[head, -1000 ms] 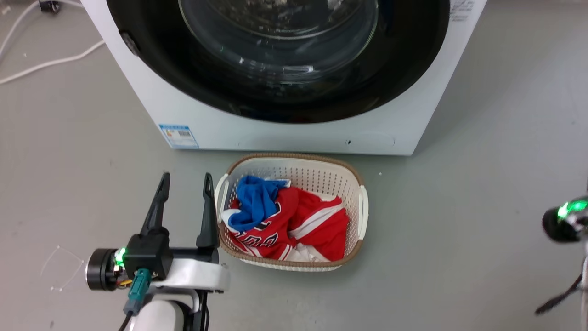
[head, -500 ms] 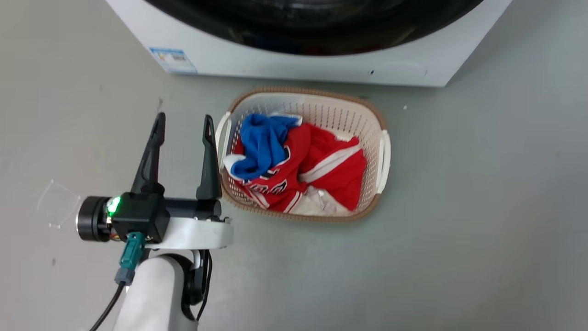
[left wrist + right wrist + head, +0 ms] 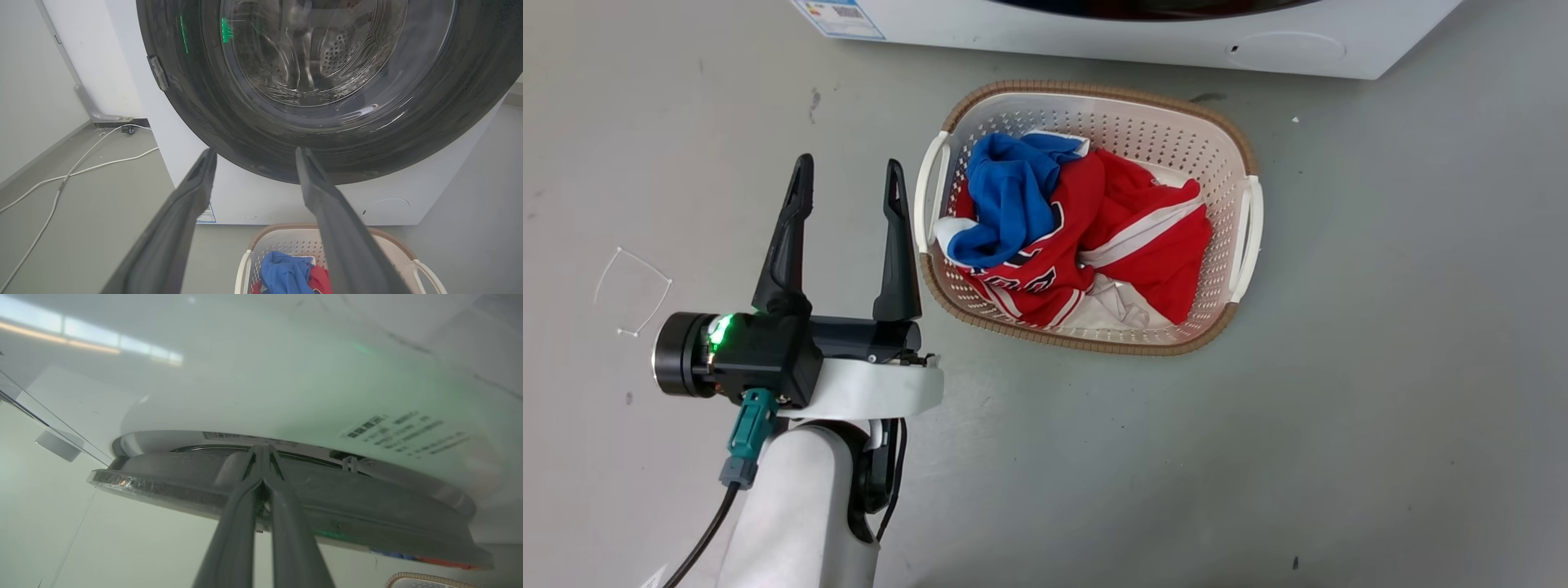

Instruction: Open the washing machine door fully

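Grey floor (image 3: 1380, 367) runs under everything, smooth and lightly scuffed. One washing machine (image 3: 1094, 37) stands at the top edge of the head view, where just its white base and the bottom edge of its black door show, with one blue label (image 3: 837, 10) at its left corner and one round flap (image 3: 1286, 49) towards the right.

Just in front of it sits one white laundry basket (image 3: 1143, 131) with a brown rim and two side handles. It holds three pieces of cloth: a blue garment (image 3: 1013, 196), a red garment with white stripes (image 3: 1143, 237) and a white cloth (image 3: 1115, 306) underneath.

The left gripper (image 3: 849, 163) hangs just beside the basket's left handle, its jaws spread wide and holding nothing. In the left wrist view the same gripper (image 3: 255, 150) points at the washing machine door (image 3: 196, 102), one glossy black disc with a clear glass bowl in the middle, lying against the machine's white front (image 3: 245, 200). The basket (image 3: 282, 244) shows below. Two white cables (image 3: 81, 167) trail over the floor to the left, near the wall (image 3: 24, 81).

In the right wrist view the right gripper (image 3: 263, 449) has its jaws pressed together, tips at the rim of the door (image 3: 367, 506), which is seen edge-on. A thin dark gap shows between that rim and the white front. Whether the tips are pinching anything cannot be told.
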Controlling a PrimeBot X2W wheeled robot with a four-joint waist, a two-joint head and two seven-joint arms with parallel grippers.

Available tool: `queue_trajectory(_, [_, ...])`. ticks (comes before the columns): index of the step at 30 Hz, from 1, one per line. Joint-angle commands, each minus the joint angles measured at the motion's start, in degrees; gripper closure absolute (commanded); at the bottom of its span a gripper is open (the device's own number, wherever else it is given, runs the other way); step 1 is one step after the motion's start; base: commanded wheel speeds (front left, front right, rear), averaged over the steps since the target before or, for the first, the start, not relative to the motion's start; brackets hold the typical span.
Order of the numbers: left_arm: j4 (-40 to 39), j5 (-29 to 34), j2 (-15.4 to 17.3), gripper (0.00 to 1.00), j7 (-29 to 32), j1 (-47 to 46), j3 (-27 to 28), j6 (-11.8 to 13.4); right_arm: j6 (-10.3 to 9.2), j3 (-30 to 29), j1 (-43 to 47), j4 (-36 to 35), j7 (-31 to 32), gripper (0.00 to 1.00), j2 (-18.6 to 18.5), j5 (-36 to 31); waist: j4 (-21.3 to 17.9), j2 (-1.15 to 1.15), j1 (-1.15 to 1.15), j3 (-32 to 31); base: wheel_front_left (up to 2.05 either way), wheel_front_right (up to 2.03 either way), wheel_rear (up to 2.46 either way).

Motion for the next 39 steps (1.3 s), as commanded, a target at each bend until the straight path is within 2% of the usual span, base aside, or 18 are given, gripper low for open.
queue_trajectory(1, [-0.1, -0.3, -0.1, 0.0, -0.2, -0.8, -0.2, 0.2, 0.02, 0.9, -1.5, 0.8, 0.4, 1.0, 0.0, -1.0, 0.3, 0.0, -0.01, 0.5, 0.0, 0.0, 0.0])
queue_trajectory(10, [-0.1, -0.5, -0.1, 0.0, -0.2, -1.6, -0.6, 0.4, 0.02, 6.4, -4.6, 2.9, 4.7, 1.0, 0.6, -4.7, 1.0, 0.0, -0.01, 1.8, 0.0, 0.0, 0.0])
queue_trajectory(17, [0.5, -0.5, -0.1, 0.0, -0.2, -1.2, -0.2, 0.5, 0.09, 8.8, -1.4, 0.9, 7.5, 1.0, 1.5, -5.5, 0.0, 0.0, -0.01, 0.9, 0.0, 0.0, 0.0])
queue_trajectory(21, [0.8, 0.0, -0.1, 0.0, -0.2, -0.8, 0.1, 0.1, 0.09, 8.5, 0.6, -0.4, 8.0, 1.0, 0.8, -5.3, -0.7, 0.0, -0.01, -0.3, 0.0, 0.0, 0.0])
queue_trajectory(30, [1.4, 0.7, -0.1, 0.0, -0.2, 0.6, 0.9, -0.8, 0.09, 9.7, 7.4, -6.2, 10.9, 1.0, 0.2, -4.2, -2.1, 0.0, -0.01, -3.3, 0.0, 0.0, 0.0])
queue_trajectory(39, [2.2, 1.6, -0.1, 0.0, -0.2, 2.3, 1.8, -1.8, 0.09, 11.9, 16.0, -13.6, 13.1, 1.0, 1.8, -3.3, -3.0, 0.0, -0.01, -5.9, 0.0, 0.0, 0.0])
